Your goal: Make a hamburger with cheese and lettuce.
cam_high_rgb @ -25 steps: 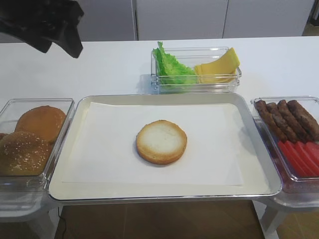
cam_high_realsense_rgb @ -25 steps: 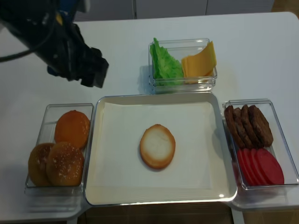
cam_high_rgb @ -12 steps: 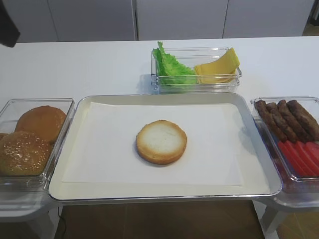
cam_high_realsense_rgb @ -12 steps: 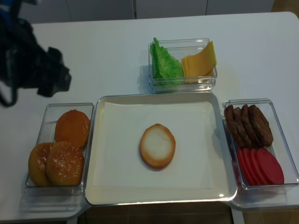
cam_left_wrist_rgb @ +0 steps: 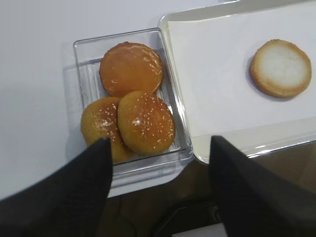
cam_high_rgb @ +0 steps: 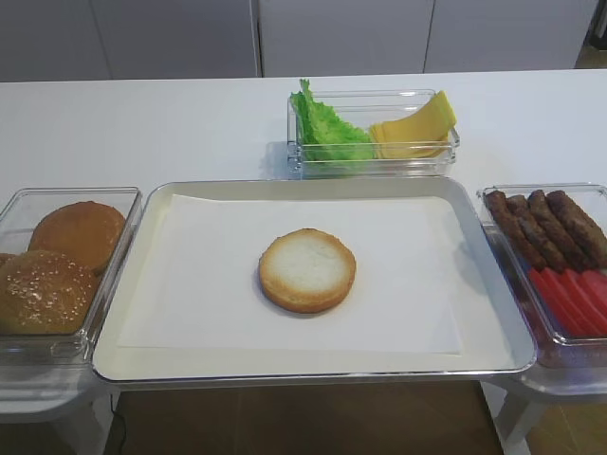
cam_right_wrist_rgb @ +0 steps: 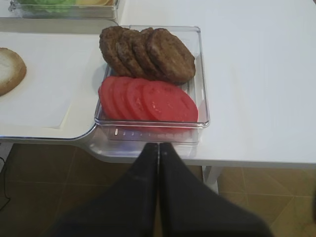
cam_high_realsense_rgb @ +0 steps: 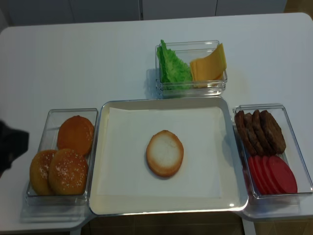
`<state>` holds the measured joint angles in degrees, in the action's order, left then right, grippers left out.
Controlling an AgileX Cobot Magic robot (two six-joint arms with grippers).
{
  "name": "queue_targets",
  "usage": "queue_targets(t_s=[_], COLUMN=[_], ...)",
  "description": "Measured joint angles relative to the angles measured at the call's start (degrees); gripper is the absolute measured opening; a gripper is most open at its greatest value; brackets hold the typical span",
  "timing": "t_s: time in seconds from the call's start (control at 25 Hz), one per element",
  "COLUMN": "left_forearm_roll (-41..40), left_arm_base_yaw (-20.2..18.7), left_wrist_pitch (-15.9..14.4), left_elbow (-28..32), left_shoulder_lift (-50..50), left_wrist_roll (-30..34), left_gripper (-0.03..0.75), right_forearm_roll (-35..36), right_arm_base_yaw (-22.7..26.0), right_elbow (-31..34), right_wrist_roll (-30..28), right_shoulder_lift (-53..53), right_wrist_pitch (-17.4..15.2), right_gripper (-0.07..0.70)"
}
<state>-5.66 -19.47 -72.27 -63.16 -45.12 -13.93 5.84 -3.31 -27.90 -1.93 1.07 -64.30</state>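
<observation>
The hamburger is only a round bun half (cam_high_rgb: pixel 307 270), cut face up, in the middle of the paper-lined tray (cam_high_rgb: pixel 313 373); it also shows in the realsense view (cam_high_realsense_rgb: pixel 165 153) and both wrist views (cam_left_wrist_rgb: pixel 280 68) (cam_right_wrist_rgb: pixel 7 69). The lettuce (cam_high_rgb: pixel 327 128) (cam_high_realsense_rgb: pixel 173 66) and the cheese (cam_high_rgb: pixel 414 130) (cam_high_realsense_rgb: pixel 209 63) share a clear box behind the tray. My left gripper (cam_left_wrist_rgb: pixel 158 144) is open and empty, high above the front edge near the bun box. My right gripper (cam_right_wrist_rgb: pixel 159 144) is shut and empty, off the table's front edge before the tomato box.
A clear box of bun halves (cam_high_rgb: pixel 59 258) (cam_left_wrist_rgb: pixel 129 101) stands left of the tray. A clear box with patties (cam_right_wrist_rgb: pixel 148 52) and tomato slices (cam_right_wrist_rgb: pixel 148 101) stands on the right (cam_high_rgb: pixel 560 256). A dark part of the left arm (cam_high_realsense_rgb: pixel 10 147) shows at the left edge.
The left arm has swung from the back left of the table towards the front left. It has left the first exterior view and shows only at the left edge of the realsense view.
</observation>
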Motion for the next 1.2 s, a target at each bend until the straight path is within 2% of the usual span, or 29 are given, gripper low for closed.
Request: queue_targets(t_s=[0.64,1.12,1.2], left_forearm_roll=[-1.92,-0.68,0.64], left_arm_base_yaw=[0.00,0.09,0.09], left_wrist_pitch=[-0.60,-0.93,-0.10], left_elbow=[9.71,22.03,24.15], left_shoulder_lift=[24.31,40.30,42.10], left_wrist_roll=[0.50,0.88,0.88], left_gripper=[0.456,0.456,0.456], right_forearm_roll=[0.00,0.00,0.00], right_arm_base_yaw=[0.00,0.00,0.00], right_elbow=[0.00,0.00,0.00], right_wrist_roll=[0.00,0.00,0.00], right_shoulder_lift=[0.00,0.00,0.00], right_wrist_pitch=[0.00,0.00,0.00], right_gripper=[-0.004,-0.004,-0.004])
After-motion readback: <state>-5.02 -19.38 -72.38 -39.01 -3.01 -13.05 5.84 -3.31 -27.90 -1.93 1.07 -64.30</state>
